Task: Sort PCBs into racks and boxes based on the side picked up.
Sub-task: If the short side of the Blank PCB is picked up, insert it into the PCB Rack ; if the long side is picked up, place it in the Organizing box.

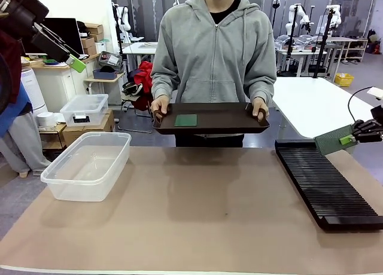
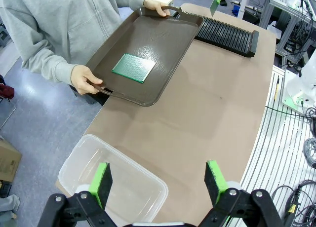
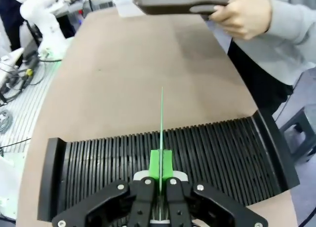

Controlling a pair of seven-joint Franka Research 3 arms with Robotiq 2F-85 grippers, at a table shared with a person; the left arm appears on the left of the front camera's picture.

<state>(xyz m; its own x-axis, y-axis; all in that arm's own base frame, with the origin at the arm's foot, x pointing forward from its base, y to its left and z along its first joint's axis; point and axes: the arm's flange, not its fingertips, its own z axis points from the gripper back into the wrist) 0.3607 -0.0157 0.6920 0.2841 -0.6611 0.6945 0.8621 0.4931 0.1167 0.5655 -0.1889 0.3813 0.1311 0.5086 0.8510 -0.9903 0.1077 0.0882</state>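
Across the table a person holds a dark brown tray (image 1: 239, 122) (image 2: 168, 34) by its handles, and one green PCB (image 1: 185, 120) (image 2: 134, 67) lies flat on it. My right gripper (image 1: 354, 136) (image 3: 161, 171) is shut on a second PCB (image 1: 332, 142) (image 3: 161, 121). That board shows edge-on and stands upright over the slots at the far end of the black rack (image 1: 326, 182) (image 3: 98, 163) (image 2: 224, 34). My left gripper (image 1: 75, 61) (image 2: 159, 182) hangs open and high at the left, above the clear box (image 1: 88, 163) (image 2: 123, 187), with nothing between its pads.
The tan table surface (image 1: 203, 209) lies between box and rack. A smaller lidded clear box (image 1: 84, 109) stands on cartons behind the table's left. The person's hand (image 3: 242, 15) grips the tray handle near the rack's far side. A white table (image 1: 317, 101) sits back right.
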